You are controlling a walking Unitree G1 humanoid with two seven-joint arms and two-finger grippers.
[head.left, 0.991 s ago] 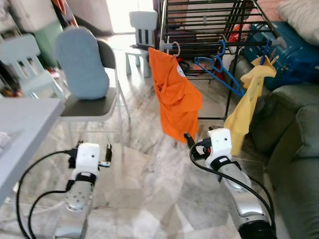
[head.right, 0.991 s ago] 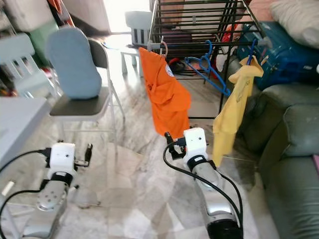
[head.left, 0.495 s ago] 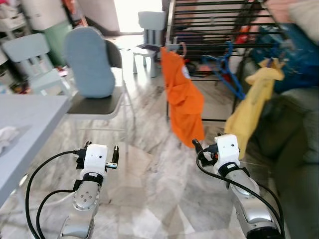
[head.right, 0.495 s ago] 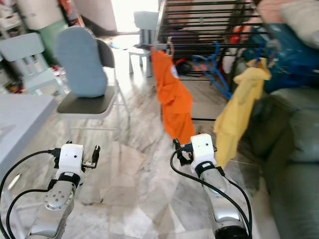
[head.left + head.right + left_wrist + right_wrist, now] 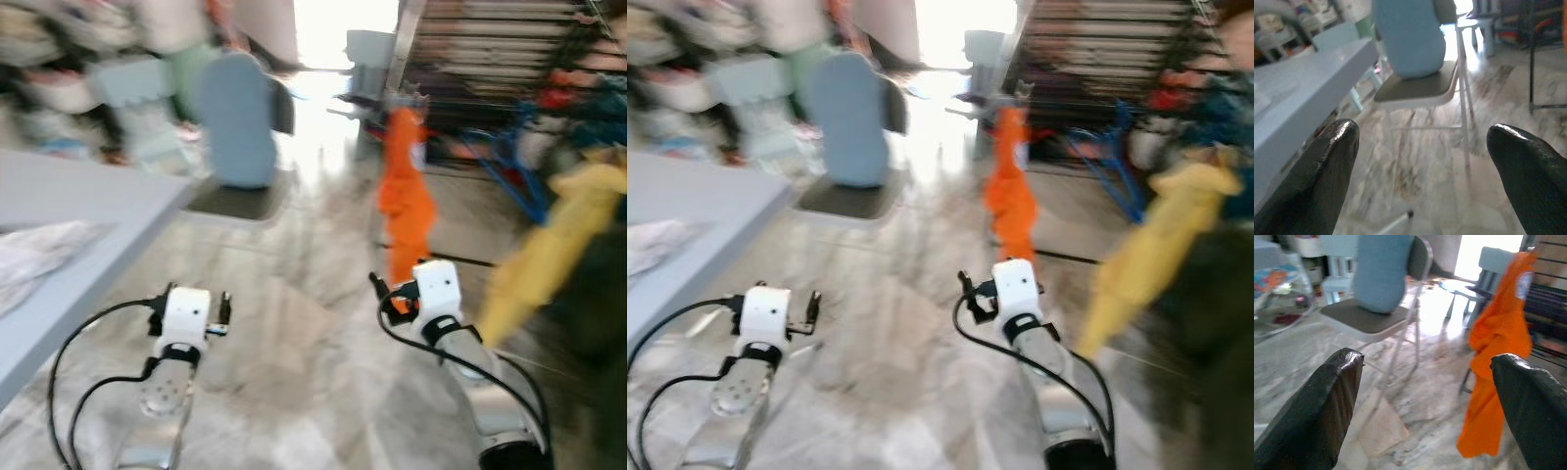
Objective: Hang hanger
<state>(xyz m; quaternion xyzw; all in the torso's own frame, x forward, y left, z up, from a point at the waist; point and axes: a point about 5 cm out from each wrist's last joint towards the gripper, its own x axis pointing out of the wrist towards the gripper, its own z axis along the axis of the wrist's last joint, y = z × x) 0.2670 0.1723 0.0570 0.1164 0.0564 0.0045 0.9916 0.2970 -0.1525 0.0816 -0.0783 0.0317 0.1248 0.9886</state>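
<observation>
The picture is blurred. An orange shirt [image 5: 407, 196] hangs from the corner of a black drying rack [image 5: 490, 59]. A blue hanger [image 5: 505, 166] hangs on the rack further right, and a yellow garment [image 5: 554, 245] droops beside it. My right gripper [image 5: 392, 284] is held low over the floor just in front of the orange shirt [image 5: 1496, 347], open and empty. My left gripper [image 5: 196, 294] is also low, at the left, open with nothing between its fingers [image 5: 1317, 176].
A folding chair with a blue cushion [image 5: 235, 117] stands ahead on the marble floor [image 5: 294, 333]. A grey table [image 5: 69, 225] with a white cloth [image 5: 39, 255] on it runs along the left. A small pale chair [image 5: 367, 54] stands beyond the rack.
The camera has swung left, so the rack and garments sit further right and the table fills more of the left. Both arms have swung with the camera.
</observation>
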